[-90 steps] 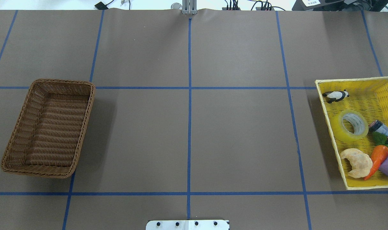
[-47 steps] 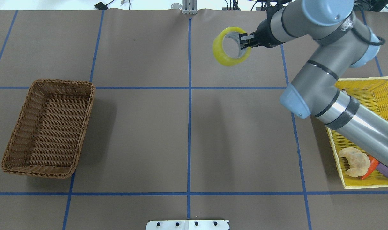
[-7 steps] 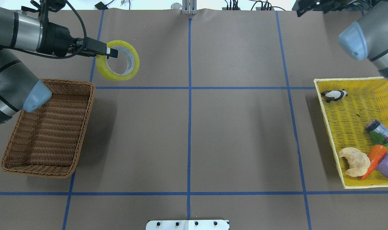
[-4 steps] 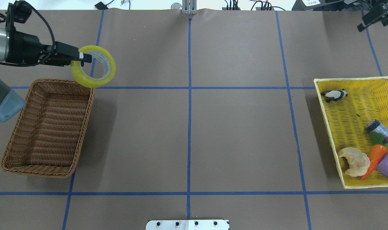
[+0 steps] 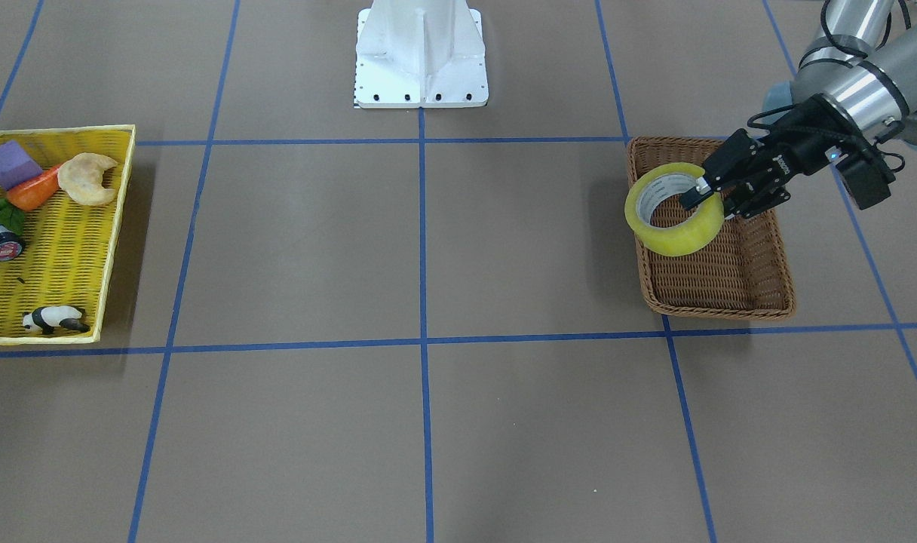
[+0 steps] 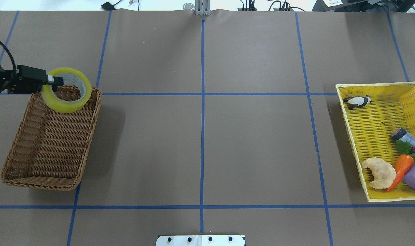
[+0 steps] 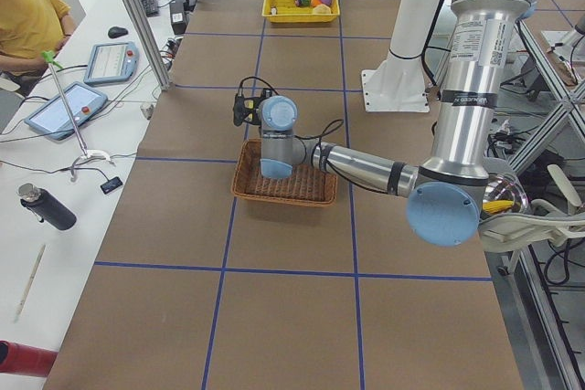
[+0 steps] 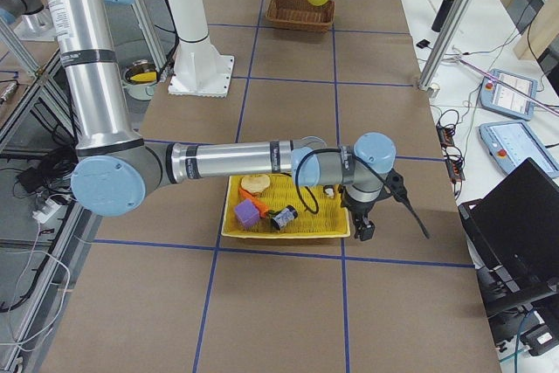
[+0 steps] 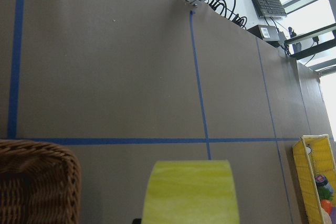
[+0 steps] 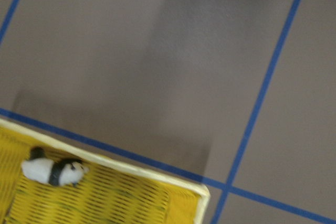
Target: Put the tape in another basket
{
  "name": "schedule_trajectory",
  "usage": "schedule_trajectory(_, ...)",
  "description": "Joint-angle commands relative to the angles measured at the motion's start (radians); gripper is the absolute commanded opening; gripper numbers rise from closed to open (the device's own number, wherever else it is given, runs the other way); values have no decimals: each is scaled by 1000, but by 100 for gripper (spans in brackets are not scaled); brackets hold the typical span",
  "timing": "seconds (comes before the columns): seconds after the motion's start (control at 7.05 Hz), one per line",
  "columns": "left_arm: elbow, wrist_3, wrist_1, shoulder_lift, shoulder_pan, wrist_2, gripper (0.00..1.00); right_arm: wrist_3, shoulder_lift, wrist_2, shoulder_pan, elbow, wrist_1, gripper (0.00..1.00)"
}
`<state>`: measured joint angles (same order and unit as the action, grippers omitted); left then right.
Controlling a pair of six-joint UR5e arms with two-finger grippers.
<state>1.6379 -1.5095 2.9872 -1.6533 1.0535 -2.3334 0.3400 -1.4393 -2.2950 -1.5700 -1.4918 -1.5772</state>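
Overhead view, left side: brown basket (image 6: 37, 182) sits mid-left. Above its far end, upper left, the tape (image 6: 65, 104) hangs off the table, pinched by left gripper (image 6: 55, 81) w/ one finger inside the core. Right gripper (image 8: 362, 226) by yellow basket (image 6: 352, 136): grip can't be told.

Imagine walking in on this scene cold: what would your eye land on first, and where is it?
The yellow-green tape roll stands out first, pinched by the left gripper in the air above the brown wicker basket on the robot's left. Next comes the bright yellow basket at the opposite end, holding a croissant, a carrot and a toy panda.
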Motion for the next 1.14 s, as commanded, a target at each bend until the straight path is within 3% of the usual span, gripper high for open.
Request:
schedule_trajectory(0.0, -76, -1, 118, 67, 0, 3, 0, 67, -36, 13, -33, 2, -10, 100)
schedule_trajectory(0.14, -183, -4, 241, 58, -4, 5, 0, 48, -24, 12, -41, -31, -89, 100)
schedule_trajectory(0.43, -222, -6, 277, 53, -6, 18, 0, 45, -27, 8, -41, -64, -112, 100)
schedule_trajectory(0.57, -219, -8, 277, 50, -13, 104, 3, 47, -29, 8, -41, -64, -110, 100)
schedule_trajectory(0.71, -220, 2, 277, 50, -15, 111, 17, 47, -29, 8, -41, -62, -109, 100)
schedule_trajectory(0.85, -222, 6, 276, 49, -15, 114, 47, 47, -29, 8, -41, -62, -109, 100)
schedule_trajectory(0.99, -224, 18, 276, 49, -15, 117, 98, 45, -27, 8, -41, -61, -109, 100)
